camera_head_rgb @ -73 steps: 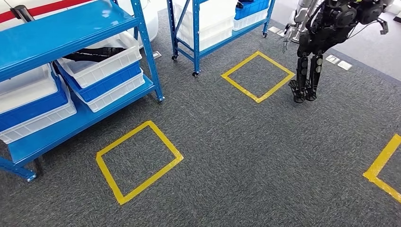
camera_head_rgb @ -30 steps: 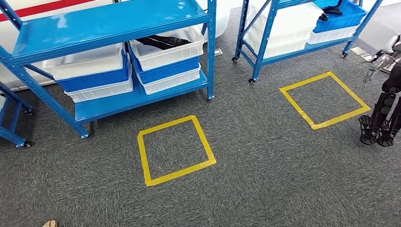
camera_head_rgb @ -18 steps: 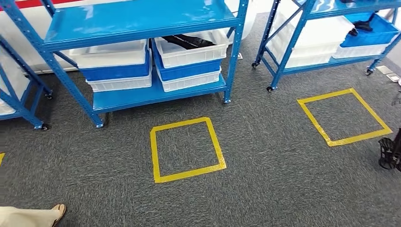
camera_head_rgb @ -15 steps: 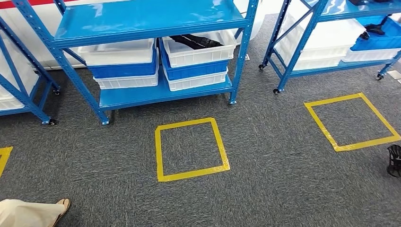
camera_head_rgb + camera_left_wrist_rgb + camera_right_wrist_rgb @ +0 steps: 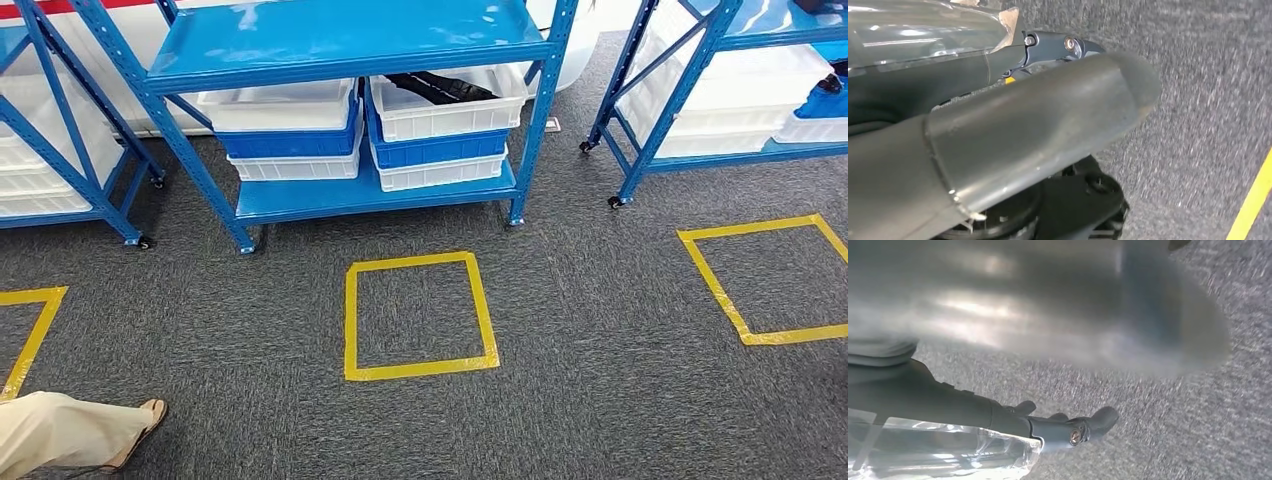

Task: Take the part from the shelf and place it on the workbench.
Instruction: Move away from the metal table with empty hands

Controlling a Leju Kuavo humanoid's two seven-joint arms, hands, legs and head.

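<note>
The shelf (image 5: 350,40) stands straight ahead on grey carpet (image 5: 600,340), a blue steel rack with a glossy upper deck and a lower deck carrying stacked bins. On the right of that lower deck a white bin (image 5: 450,100) sits on top of a blue one and another white one, and a dark part (image 5: 440,87) lies inside it, slanting across the open top. Beside it to the left is a second stack of white and blue bins (image 5: 285,135). A yellow tape square (image 5: 418,316) marks the carpet just in front of the shelf. Another tape square (image 5: 770,280) lies off to the right, in front of a second rack (image 5: 690,90) holding white and blue bins. A third rack (image 5: 60,150) stands at the left edge, with a strip of yellow tape (image 5: 30,330) near it. A person's trouser leg and shoe (image 5: 70,435) reach in at the lower left corner.

The left hand (image 5: 1013,135) hangs over the carpet, thick grey thumb up close and a dark finger behind it; I cannot tell whether it is wide or closed. The right hand (image 5: 1048,325) is blurred, one dark finger (image 5: 1068,427) stretched out below the thumb, and its state is likewise unclear. Nothing of the part shows in either hand.
</note>
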